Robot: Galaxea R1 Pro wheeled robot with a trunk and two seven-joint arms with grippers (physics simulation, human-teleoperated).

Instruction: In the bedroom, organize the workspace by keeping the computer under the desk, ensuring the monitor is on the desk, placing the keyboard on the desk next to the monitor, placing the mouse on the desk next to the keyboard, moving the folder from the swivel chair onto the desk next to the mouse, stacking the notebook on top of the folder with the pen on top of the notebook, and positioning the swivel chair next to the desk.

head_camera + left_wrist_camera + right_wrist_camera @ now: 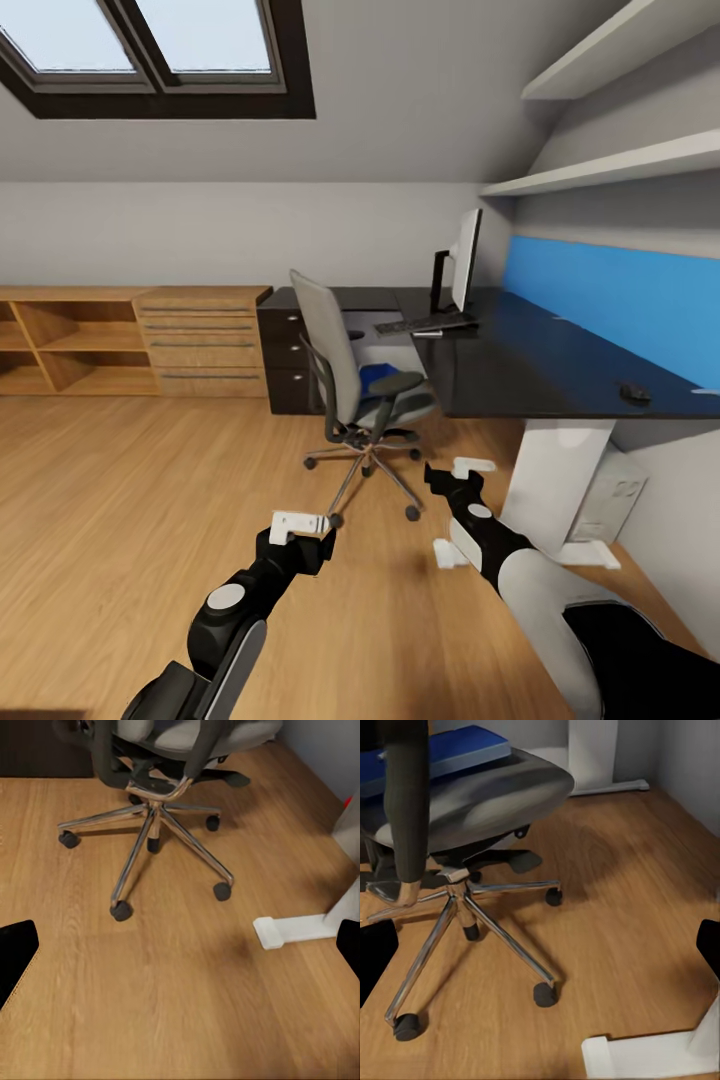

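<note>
Approach phase, before the folder is taken. The swivel chair stands on the wooden floor just in front of the L-shaped black counter, its back turned toward the robot; the blue folder lies flat on its seat. Both arms are held low ahead of the trunk. The left pincer and right pincer carry nothing, and each wrist view shows its dark fingertips at opposite edges, so the jaws stand apart. On the counter the monitor stands at the far end with the keyboard at its foot; the mouse sits well apart, near the right edge.

The next move probably calls for closing on the chair and reaching over an armrest to lift the folder off the seat.

Room: sloping ceiling with a skylight, light-wood cabinet along the far left wall, blue wall panel behind the counter, shelves above.
</note>
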